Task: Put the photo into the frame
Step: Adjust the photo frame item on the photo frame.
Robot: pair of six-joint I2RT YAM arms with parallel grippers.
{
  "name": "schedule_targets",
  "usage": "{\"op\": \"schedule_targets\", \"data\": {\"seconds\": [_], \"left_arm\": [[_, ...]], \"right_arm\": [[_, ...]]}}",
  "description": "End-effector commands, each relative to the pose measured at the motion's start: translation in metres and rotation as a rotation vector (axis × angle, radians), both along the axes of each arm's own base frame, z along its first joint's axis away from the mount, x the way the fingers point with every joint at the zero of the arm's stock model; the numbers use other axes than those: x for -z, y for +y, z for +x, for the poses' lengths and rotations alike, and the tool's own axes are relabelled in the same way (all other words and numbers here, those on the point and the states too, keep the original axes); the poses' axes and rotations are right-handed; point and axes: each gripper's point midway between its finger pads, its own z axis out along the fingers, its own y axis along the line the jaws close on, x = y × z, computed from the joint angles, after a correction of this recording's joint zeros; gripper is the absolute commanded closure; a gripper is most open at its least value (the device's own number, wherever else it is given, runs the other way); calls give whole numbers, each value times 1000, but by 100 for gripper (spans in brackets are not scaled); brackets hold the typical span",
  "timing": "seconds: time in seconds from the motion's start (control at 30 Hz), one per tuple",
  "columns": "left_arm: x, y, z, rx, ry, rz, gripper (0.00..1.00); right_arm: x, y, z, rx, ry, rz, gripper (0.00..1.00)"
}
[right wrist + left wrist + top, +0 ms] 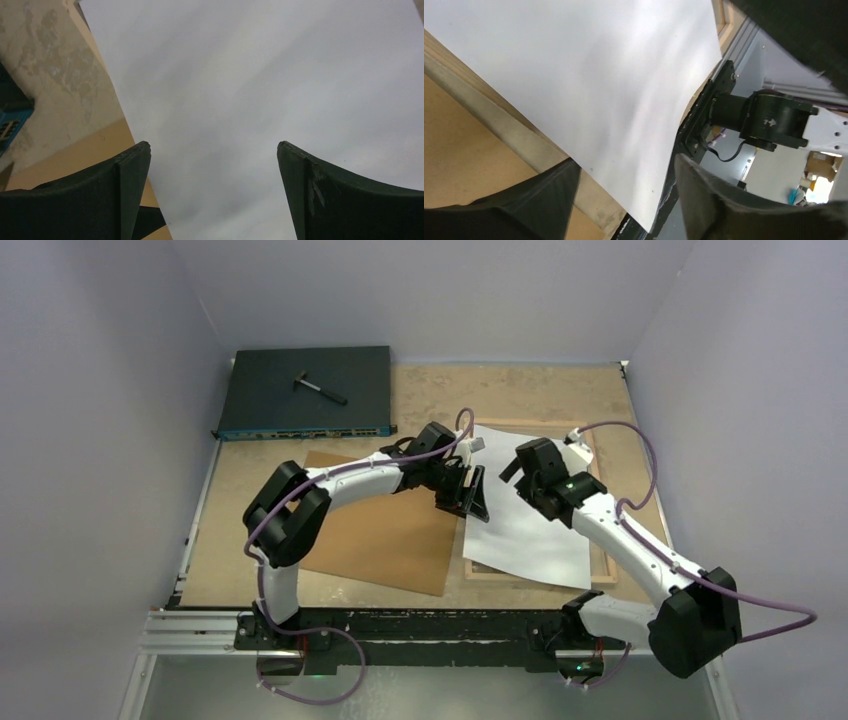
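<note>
At the upper left of the top view a dark box [300, 390] is seen on the surface [540, 390], well apart from the work. Below it, centre left, the brown board [380, 540] is laid flat under the left arm.

The left tool [468, 495] is held at the photo's left edge. In its wrist view its fingers [551, 197] are seen apart, with that edge between them and nothing clamped.

The photo [525, 525] is laid white back up on the frame [494, 120], right of centre. It is set a little askew, so that the left wood rail is partly covered and the near corner is carried past it. It is judged not yet seated inside the rails.

Further right, the right tool [214, 146] is poised over the white back near the photo's upper part, its fingers [127, 175] spread wide and nothing gripped. The paper is not touched by it.

The step in hand is judged to be the squaring of the photo within the frame. For the next move, a light push or press is called for, so that the sheet is turned parallel to the rails and dropped flat, without its corner being creased
</note>
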Motion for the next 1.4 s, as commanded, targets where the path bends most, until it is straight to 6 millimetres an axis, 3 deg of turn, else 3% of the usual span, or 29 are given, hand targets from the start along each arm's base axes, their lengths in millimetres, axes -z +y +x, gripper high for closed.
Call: {"op": "schedule_targets", "data": {"seconds": [0.0, 0.2, 0.37, 0.5, 0.57, 0.73, 0.93, 1.17, 1.37], "left_arm": [[-2, 8, 6, 66, -59, 45, 25], [-19, 48, 16, 147, -87, 47, 15], [-33, 83, 42, 207, -176, 100, 11], [-18, 100, 55, 251, -320, 179, 10], [-7, 103, 60, 269, -475, 249, 9], [5, 98, 77, 296, -793, 418, 8], [13, 86, 95, 307, -880, 484, 6], [39, 67, 79, 347, -876, 447, 4], [42, 52, 64, 356, -938, 435, 3]], "right_arm": [[-25, -22, 31, 50, -79, -21, 1], [-38, -25, 38, 34, -102, -25, 1], [-35, -23, 44, 15, -106, -36, 1], [-30, -15, 44, -11, -92, -13, 1], [-29, -13, 39, -11, -74, 6, 1], [-37, -15, 36, -15, -101, 20, 1], [-35, -14, 34, -14, -100, 48, 1], [-37, -29, 35, 23, -110, 57, 1], [-38, -44, 41, 56, -123, 83, 1]]}}
